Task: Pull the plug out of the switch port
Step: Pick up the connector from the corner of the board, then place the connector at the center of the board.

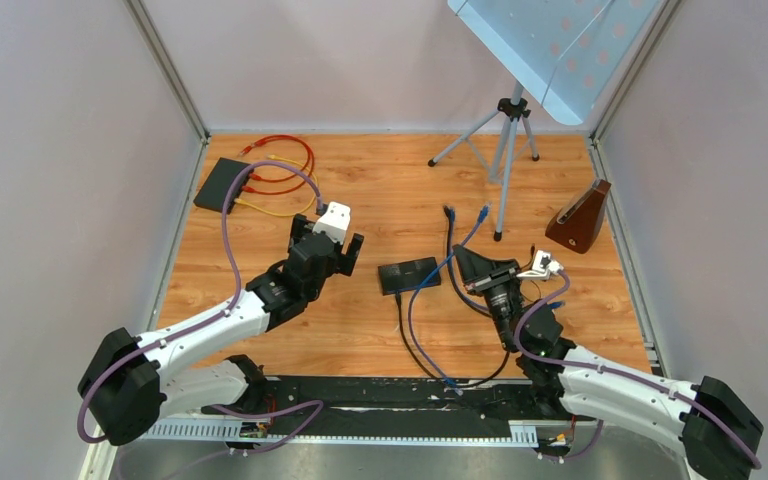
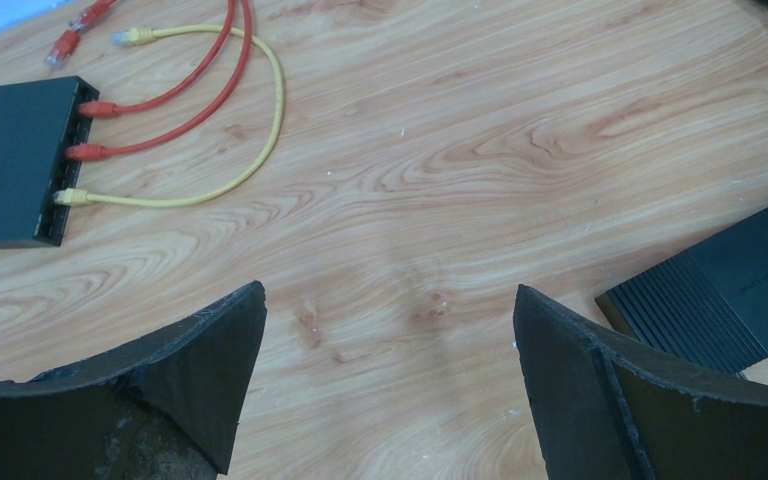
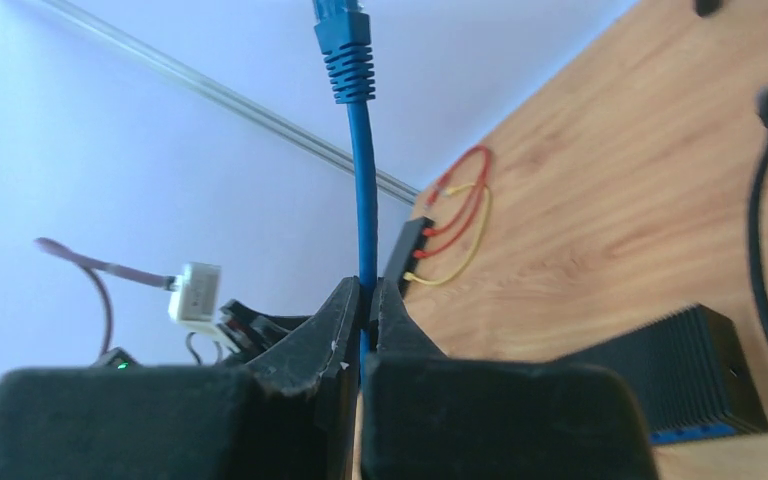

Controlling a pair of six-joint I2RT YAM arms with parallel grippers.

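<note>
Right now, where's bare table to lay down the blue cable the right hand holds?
Best: far-centre wood between the cables of the far switch and the tripod. Also near side, between the left arm and the black lead from the centre switch. Crowded: around the right hand, where the blue cable loops.

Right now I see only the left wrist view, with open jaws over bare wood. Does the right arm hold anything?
Observer: Yes, the right jaws are shut on a blue cable, just below its plug.
Operator: Is that plug in a port?
Observer: No, the plug stands free in the air above the jaws.
Operator: Anything else loose?
Observer: A second blue plug and a black plug lie free on the table, beyond the near switch.
</note>
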